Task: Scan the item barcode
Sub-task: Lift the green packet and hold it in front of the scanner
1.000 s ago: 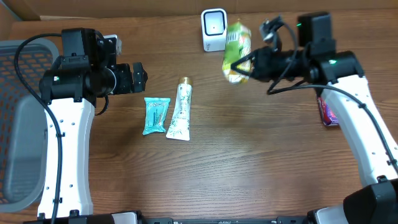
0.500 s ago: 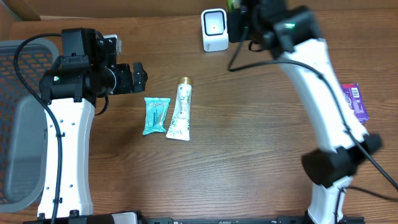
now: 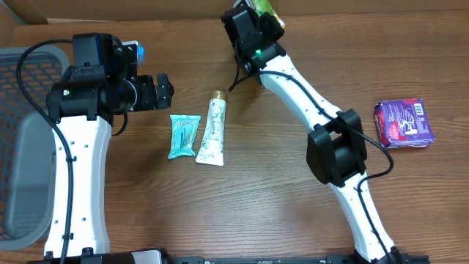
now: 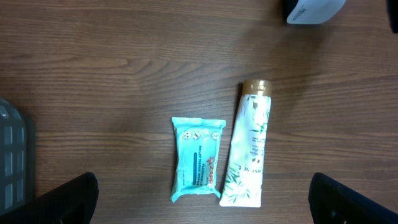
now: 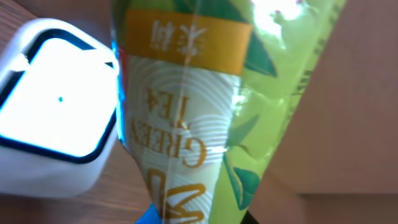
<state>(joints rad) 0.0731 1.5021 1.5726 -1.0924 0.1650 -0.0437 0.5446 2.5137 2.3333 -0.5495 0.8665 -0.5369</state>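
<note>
The basket sits at the left edge, contents unclear; the left gripper gapes wide near wipes and tube. At the far edge the right gripper clamps the tea pack beside the scanner, swung there from the right, uncovering the purple pack.

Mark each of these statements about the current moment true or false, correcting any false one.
1. The right tool holds a green tea packet close to the white scanner. True.
2. The left tool is shut on the teal wipes packet. False: it hangs open, apart from the packet, which lies on the table.
3. The white tube with a gold cap lies next to the teal wipes packet. True.
4. The purple packet sits in the basket. False: it lies on the table.
</note>
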